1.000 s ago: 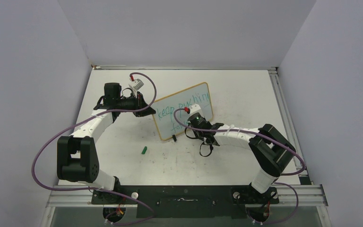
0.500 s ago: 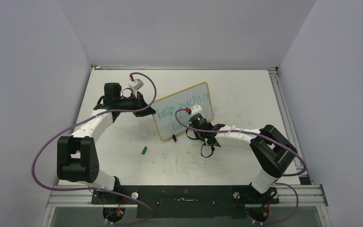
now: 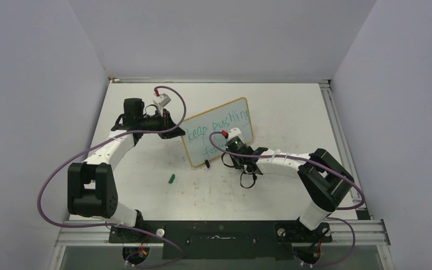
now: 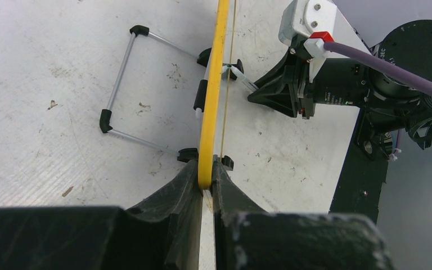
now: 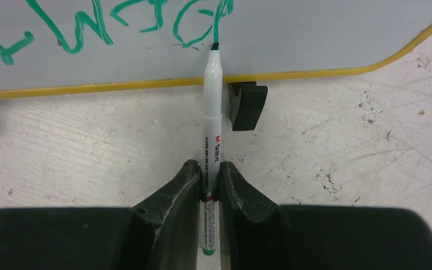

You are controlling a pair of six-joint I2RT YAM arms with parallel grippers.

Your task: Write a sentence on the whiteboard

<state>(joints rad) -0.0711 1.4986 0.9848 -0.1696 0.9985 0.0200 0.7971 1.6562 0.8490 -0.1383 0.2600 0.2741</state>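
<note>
found the whiteboard (image 3: 197, 153) standing on edge at the centre of the top view, on the tabletop (image 3: 292, 112), set slantwise with its right end higher in the frame. noted the sentence (image 3: 198, 133) in teal-green on its face: "keep pushing" legible on the upper line, only "for" readable on the lower line, with the rest hidden behind the right wrist.

located the left gripper (image 3: 175, 130) at the board's left edge, left of centre. confirmed in the left wrist view: left gripper (image 4: 205, 169) narrowed onto the whiteboard (image 4: 216, 84), pinching its yellow frame between both fingers at bottom centre. noted a wire stand (image 4: 118, 84) with black ends lying flat on the tabletop at upper left of that view, beside the board.

located the right gripper (image 3: 229, 156) just in front of the board's lower line, right of centre. confirmed in the right wrist view: right gripper (image 5: 208, 171) clamped tight on a white marker (image 5: 211, 112), with the barrel upright in the frame and the tip touching the board face at the foot of a green stroke, top centre. noted a black clip foot (image 5: 247, 104) just right of the marker, under the yellow frame.

logged a small green piece (image 3: 171, 179) on the tabletop, lower left of the board, well apart from both grippers.
</note>
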